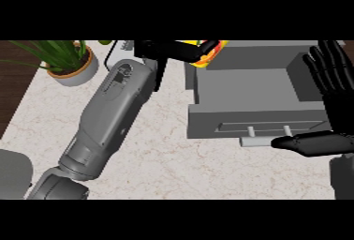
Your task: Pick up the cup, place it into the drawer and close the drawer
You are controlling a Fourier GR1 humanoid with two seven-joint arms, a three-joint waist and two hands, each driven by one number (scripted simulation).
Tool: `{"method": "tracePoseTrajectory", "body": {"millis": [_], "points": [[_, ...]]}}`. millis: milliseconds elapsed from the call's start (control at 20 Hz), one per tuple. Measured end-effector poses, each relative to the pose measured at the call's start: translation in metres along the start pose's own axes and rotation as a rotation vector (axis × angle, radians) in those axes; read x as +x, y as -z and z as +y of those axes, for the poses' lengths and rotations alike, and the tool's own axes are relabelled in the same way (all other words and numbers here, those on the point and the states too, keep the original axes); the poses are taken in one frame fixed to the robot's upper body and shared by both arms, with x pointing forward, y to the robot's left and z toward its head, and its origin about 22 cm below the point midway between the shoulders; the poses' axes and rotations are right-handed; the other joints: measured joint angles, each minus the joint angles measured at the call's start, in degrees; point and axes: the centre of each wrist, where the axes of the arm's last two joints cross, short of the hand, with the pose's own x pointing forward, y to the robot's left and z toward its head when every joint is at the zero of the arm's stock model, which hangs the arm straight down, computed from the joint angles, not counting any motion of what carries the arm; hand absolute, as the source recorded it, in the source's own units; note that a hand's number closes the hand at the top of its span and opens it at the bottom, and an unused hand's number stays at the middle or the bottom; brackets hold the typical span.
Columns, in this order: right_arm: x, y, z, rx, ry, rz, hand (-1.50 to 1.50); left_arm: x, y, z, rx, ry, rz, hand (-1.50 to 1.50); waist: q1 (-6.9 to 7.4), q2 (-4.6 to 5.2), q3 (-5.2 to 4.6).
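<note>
Pale marbled counter (173,164), beige with faint veining, dark wood showing past the left edge. Sitting on it at the back left, a potted plant (69,63) in a light round pot; toward the right, a grey drawer unit (256,93) with the drawer pulled open and a bar handle on its front. Grey rounded thing (14,173) at the lower left corner, can't tell what.

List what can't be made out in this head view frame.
- Yellow and red cup: mostly covered by the left hand curled round it; its shape is unclear.
- Grey open drawer: right side behind the open right hand.
- Potted green plant: leaves cut off by the top edge.
- Drawer handle: right end hidden by the right thumb.
</note>
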Motion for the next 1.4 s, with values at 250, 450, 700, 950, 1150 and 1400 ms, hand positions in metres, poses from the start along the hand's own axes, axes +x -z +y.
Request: {"method": "tracePoseTrajectory", "body": {"millis": [250, 450, 700, 950, 1150, 1400], "points": [[-0.004, 0.003, -0.007, 0.013, 0.007, -0.012, -1.50, 0.010, 0.019, -0.025, -0.003, 0.061, 0.111, 1.50, -1.13, 0.36, 0.02], [0.002, 0.008, -0.004, 0.030, 0.013, -0.029, -1.50, 0.010, 0.025, -0.038, 0.004, 0.130, 0.190, 1.50, -2.65, 0.74, 0.05], [0.004, 0.013, 0.003, 0.061, 0.025, -0.048, -1.50, -0.005, 0.019, -0.039, -0.054, 0.191, 0.299, 1.50, -4.68, 1.31, 0.07], [0.007, 0.022, 0.008, 0.095, 0.032, -0.070, -1.50, -0.022, 0.006, -0.036, -0.123, 0.243, 0.375, 1.50, -7.09, 1.99, 0.10], [0.011, 0.030, 0.016, 0.120, 0.043, -0.087, -1.50, -0.031, -0.002, -0.034, -0.146, 0.255, 0.393, -1.50, -8.52, 2.43, 0.08], [0.012, 0.036, 0.032, 0.233, 0.112, -0.106, 1.50, -0.037, -0.010, -0.032, -0.107, 0.166, 0.371, -1.50, -10.15, 2.88, 0.04]]}}
